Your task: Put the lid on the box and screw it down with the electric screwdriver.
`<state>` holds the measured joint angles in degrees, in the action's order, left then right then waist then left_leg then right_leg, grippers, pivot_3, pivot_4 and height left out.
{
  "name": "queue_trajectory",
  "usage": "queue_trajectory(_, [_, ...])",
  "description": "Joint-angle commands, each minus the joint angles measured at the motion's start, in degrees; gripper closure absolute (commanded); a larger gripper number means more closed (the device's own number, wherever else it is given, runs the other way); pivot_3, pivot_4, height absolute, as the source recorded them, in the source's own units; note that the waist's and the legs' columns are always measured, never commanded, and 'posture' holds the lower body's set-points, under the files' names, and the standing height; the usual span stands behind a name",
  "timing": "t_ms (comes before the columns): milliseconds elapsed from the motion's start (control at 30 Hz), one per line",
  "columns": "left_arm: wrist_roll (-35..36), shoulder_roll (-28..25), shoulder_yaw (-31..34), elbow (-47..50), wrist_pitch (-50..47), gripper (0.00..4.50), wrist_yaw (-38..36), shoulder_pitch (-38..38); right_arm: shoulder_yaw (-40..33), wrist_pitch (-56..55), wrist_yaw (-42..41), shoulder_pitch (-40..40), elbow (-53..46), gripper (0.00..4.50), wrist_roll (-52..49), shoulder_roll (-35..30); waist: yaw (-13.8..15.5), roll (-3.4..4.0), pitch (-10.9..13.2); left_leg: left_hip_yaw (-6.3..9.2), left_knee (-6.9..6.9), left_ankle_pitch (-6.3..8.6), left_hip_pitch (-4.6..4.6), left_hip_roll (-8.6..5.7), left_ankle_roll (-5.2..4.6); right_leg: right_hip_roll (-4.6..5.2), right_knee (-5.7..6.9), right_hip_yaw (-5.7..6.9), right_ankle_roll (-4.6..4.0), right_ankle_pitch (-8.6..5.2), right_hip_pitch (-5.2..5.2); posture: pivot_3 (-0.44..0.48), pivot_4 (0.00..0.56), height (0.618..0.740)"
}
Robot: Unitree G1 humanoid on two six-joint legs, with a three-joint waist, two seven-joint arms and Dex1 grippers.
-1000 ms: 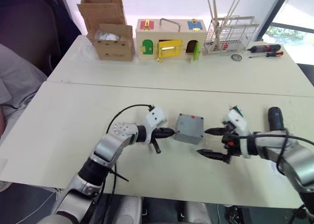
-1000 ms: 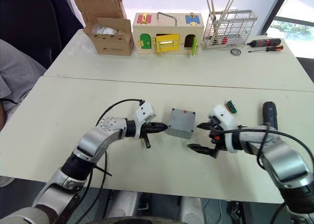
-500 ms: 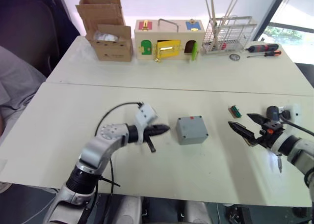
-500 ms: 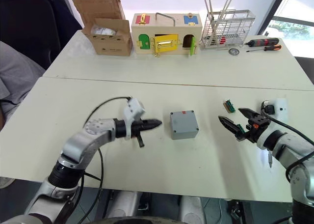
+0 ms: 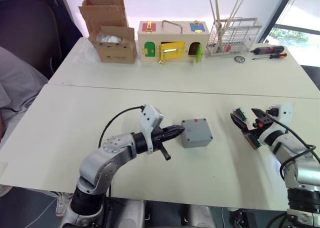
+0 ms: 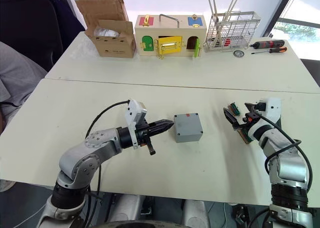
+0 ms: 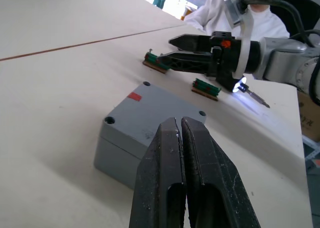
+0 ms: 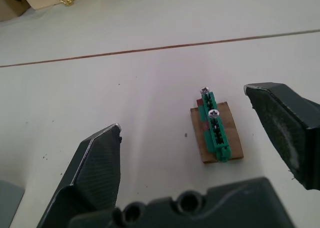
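Mid-table, the box [image 5: 196, 132] sits with the lid [image 7: 150, 110] already on it, red mark up, screw holes visible at the lid corners. Left gripper [image 5: 179, 129] is clenched on nothing, tips just beside the box's left side; I can't tell if they touch. Right gripper [image 8: 200, 153] is spread wide, empty, hovering over a small green terminal block [image 8: 215, 135] on a brown base, well right of the box. A second terminal block [image 7: 206, 86] lies nearby, next to a lit metal bit [image 7: 252, 94] on the table.

Handling guess: box is rigid moulded plastic, light, smooth-sided, so it will likely slide or spin under driver torque. Brace it by opposite side walls, low, keeping the corner holes free. Lid looks seated, not fastened, so avoid knocking it.
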<state>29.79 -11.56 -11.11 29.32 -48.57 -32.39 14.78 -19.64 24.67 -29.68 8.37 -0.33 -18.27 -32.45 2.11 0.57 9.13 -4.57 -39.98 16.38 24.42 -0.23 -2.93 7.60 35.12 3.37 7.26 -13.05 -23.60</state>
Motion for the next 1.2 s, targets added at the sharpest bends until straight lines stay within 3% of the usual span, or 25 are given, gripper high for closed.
queue_trajectory(33, [1.1, -1.6, -1.6, 1.8, 0.1, 4.40, -1.1, 0.3, -0.7, -0.9, -0.3, 1.7, 0.8, 0.70, -0.5, -0.9, 0.0, 0.00, 0.0, 0.00, 0.00, 0.00, -0.01, 0.00, 0.00, 0.00, 0.00, 0.00, 0.00, 0.00, 0.02, 0.000, 0.150, 0.729])
queue_trajectory(233, [0.4, -7.0, -3.2, 1.9, 1.1, 4.40, -3.3, 1.3, -1.2, -0.7, 0.3, 3.5, 3.3, 0.70, -1.2, -0.3, -0.1, 0.01, 0.0, 0.01, 0.01, 0.00, -0.03, 0.02, 0.00, -0.01, 0.01, 0.01, -0.10, -0.06, 0.01, 0.000, 0.150, 0.729])
queue_trajectory(467, [0.7, -8.1, -3.8, 1.5, 1.9, 4.40, -3.3, 1.4, -0.5, -1.5, 0.6, 4.7, 5.5, 0.70, -0.8, -0.1, 0.0, 0.01, 0.0, 0.00, 0.01, 0.00, -0.03, 0.00, 0.01, 0.02, -0.04, 0.00, -0.18, -0.10, 0.04, 0.000, 0.150, 0.729])
queue_trajectory(600, [0.7, -8.3, -3.8, 1.4, 2.0, 4.40, -3.4, 1.4, -0.1, -1.7, 0.8, 5.1, 6.0, 1.71, -0.7, 0.0, -0.1, 0.02, 0.0, 0.00, 0.01, -0.01, -0.03, 0.00, 0.02, 0.02, -0.03, 0.00, -0.17, -0.09, 0.04, 0.000, 0.150, 0.729])
queue_trajectory(667, [0.6, -8.3, -3.9, 1.4, 2.1, 4.40, -3.3, 1.4, 0.2, -2.0, 0.9, 5.2, 6.3, 2.47, -0.5, 0.1, -0.1, 0.02, 0.0, 0.00, 0.01, 0.00, -0.03, 0.00, 0.02, 0.02, -0.03, 0.00, -0.16, -0.08, 0.04, 0.000, 0.150, 0.729])
queue_trajectory(800, [0.6, -8.2, -3.9, 1.2, 2.2, 4.40, -3.2, 1.5, 0.3, -2.5, 1.1, 5.6, 6.8, 4.45, -0.7, 0.2, -0.1, 0.02, 0.0, 0.00, 0.01, 0.00, -0.03, 0.00, 0.01, 0.02, -0.03, 0.00, -0.16, -0.08, 0.04, 0.000, 0.150, 0.729])
queue_trajectory(1200, [0.5, -8.1, -3.7, 0.9, 2.5, 4.40, -3.3, 1.4, -1.0, -0.8, 1.6, 4.8, 3.4, 4.45, -2.7, -0.2, -0.1, 0.02, 0.0, 0.00, 0.01, 0.00, -0.03, 0.00, 0.01, 0.03, -0.03, 0.00, -0.16, -0.09, 0.04, 0.000, 0.150, 0.729])
